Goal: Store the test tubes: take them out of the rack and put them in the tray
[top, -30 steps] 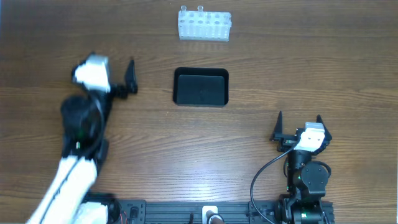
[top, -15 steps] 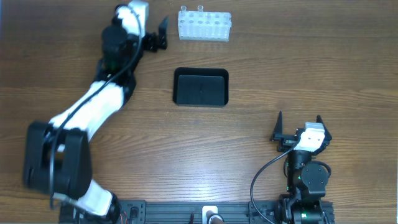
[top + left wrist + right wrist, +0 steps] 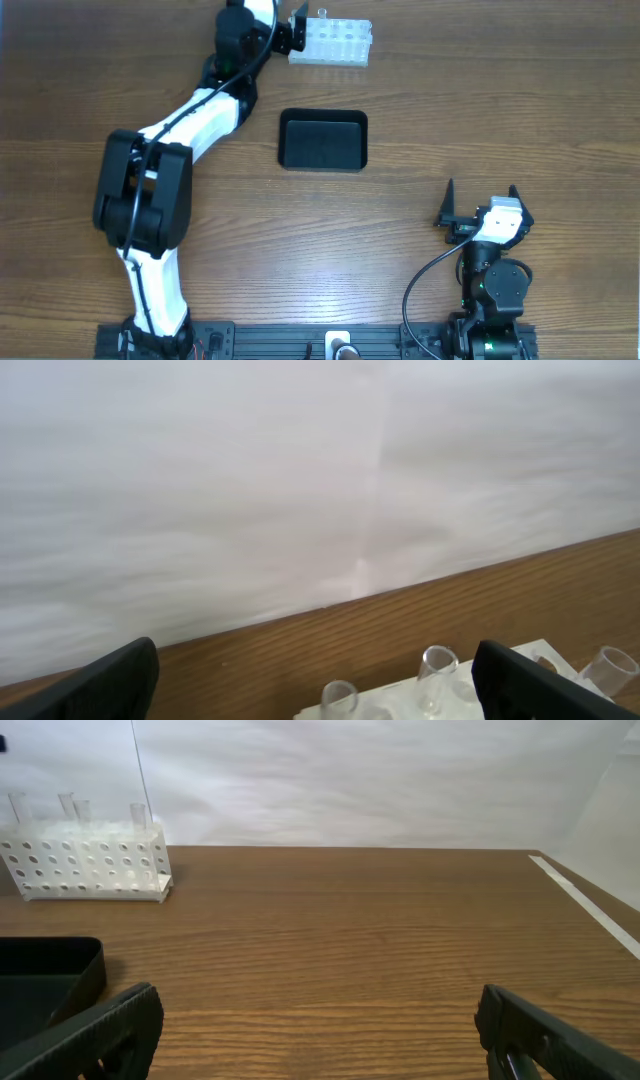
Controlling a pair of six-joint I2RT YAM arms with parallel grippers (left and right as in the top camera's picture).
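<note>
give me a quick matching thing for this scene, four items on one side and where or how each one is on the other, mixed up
Things:
1. rack
2. tray
3. left gripper
4. right gripper

States:
a. black, nothing in it, mid-table
b. open, close to its own arm's base
c. white, holding clear tubes, at the table's far edge
d. open, at the rack's end

Pairs: 1-c, 2-a, 3-d, 4-b

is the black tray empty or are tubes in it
Empty: in the top view the tray shows bare black floor; the test tubes stand in the rack.
</note>
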